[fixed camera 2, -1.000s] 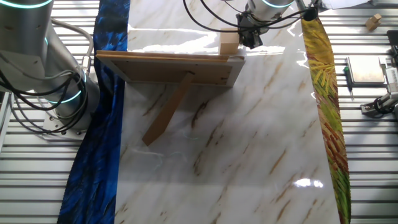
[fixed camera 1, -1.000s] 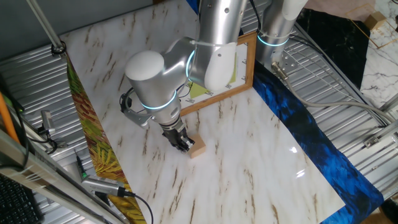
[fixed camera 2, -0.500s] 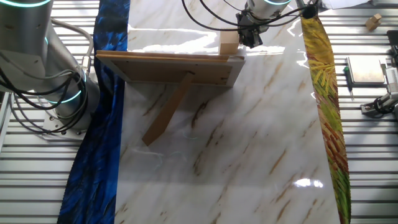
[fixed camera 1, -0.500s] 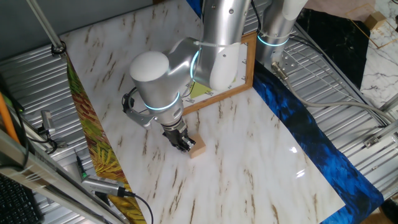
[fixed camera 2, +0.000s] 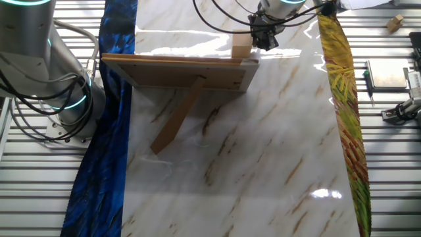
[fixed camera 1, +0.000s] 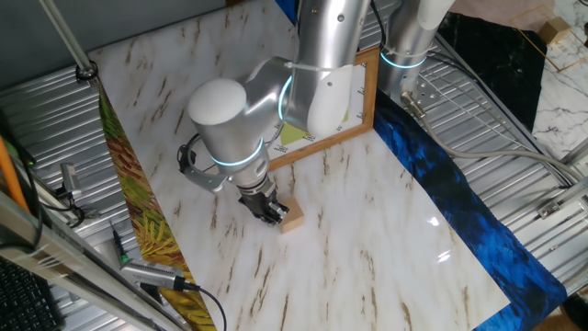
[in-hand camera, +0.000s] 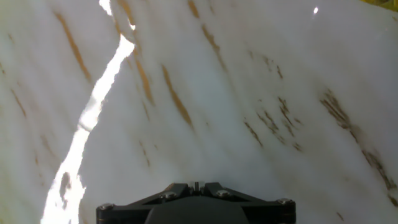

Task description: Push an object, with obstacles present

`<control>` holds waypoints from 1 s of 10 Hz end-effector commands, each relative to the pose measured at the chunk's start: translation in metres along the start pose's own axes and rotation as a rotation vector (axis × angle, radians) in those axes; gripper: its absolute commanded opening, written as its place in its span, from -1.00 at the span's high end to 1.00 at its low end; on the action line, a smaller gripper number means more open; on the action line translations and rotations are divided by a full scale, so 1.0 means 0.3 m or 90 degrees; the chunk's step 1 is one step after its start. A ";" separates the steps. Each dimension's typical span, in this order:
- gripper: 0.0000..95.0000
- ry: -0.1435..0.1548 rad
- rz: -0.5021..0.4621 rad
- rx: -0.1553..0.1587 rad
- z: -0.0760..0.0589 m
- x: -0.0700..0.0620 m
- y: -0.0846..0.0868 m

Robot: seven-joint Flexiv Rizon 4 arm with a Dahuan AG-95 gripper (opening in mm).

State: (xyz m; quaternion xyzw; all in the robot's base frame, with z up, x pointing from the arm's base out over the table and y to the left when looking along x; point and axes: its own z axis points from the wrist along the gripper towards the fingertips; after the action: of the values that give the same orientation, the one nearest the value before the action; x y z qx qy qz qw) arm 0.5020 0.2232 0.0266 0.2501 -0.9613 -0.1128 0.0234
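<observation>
The small pale tan wooden cube (fixed camera 1: 291,218) sits on the marble tabletop, in front of the picture frame; it also shows in the other fixed view (fixed camera 2: 241,47), just behind the frame's top edge. My gripper (fixed camera 1: 270,211) is low at the table with its black fingers shut and its tip against the cube's left side; in the other fixed view the gripper (fixed camera 2: 264,41) is right of the cube. The brown wooden picture frame (fixed camera 1: 365,101) stands upright behind, its back and prop leg (fixed camera 2: 177,122) facing the other fixed view. The hand view shows only marble; the cube is out of view there.
A blue cloth (fixed camera 1: 459,198) runs along one side of the marble top (fixed camera 1: 367,239) and a yellow-green leaf-print cloth (fixed camera 2: 342,99) along the other. A second arm's base (fixed camera 2: 59,99) stands beside the blue cloth. Metal grating surrounds the table.
The arm's elbow swayed slightly right and back. The gripper and cube stay almost in the same place.
</observation>
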 end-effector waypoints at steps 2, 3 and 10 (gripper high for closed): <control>1.00 0.012 -0.007 0.008 -0.018 0.002 -0.009; 1.00 0.016 -0.009 0.014 -0.038 0.001 -0.023; 1.00 0.015 -0.004 -0.020 -0.022 0.047 0.006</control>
State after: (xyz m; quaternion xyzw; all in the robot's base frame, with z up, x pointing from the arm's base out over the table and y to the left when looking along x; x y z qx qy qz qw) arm 0.4896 0.2173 0.0330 0.2538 -0.9583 -0.1252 0.0392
